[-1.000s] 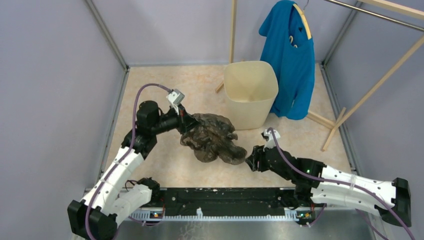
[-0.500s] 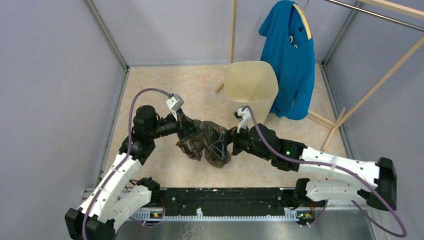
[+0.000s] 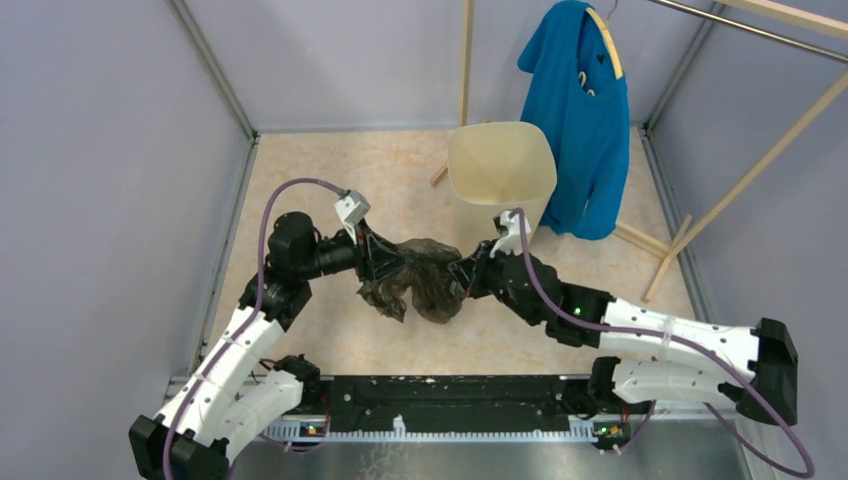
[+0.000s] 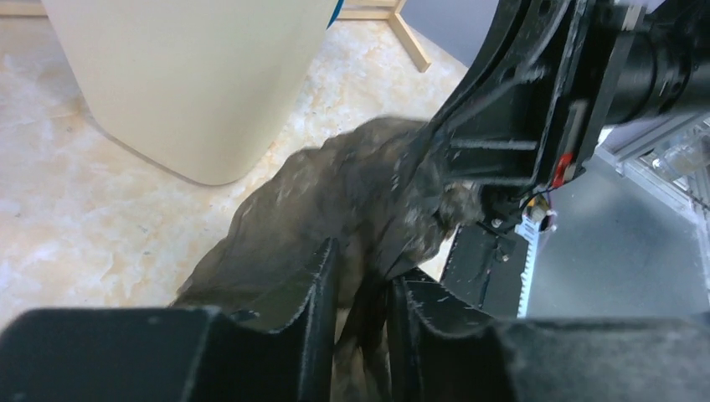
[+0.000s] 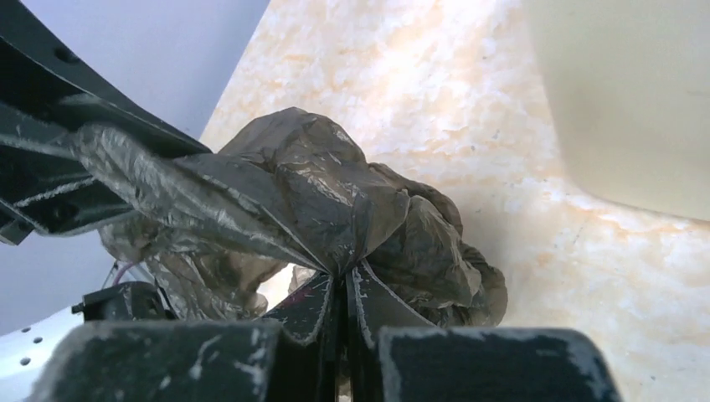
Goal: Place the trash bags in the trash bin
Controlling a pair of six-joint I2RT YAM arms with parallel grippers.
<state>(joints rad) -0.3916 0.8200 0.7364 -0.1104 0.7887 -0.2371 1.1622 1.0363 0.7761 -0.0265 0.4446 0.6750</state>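
1. Top external: your fixed camera sat above and behind the arm bases. It looked down and forward from far off and took in the floor, left gripper, right gripper, trash bin and wooden rack.
2. Left wrist: your camera rode just behind the left gripper's fingers. It faced along them, close on the trash bag.
3. Right wrist: your camera sat just behind the right gripper's fingers. It faced back toward the left arm, closer still.
4. Overlap: all three views shared the trash bag and the trash bin's wall. Each wrist view caught the opposite gripper.
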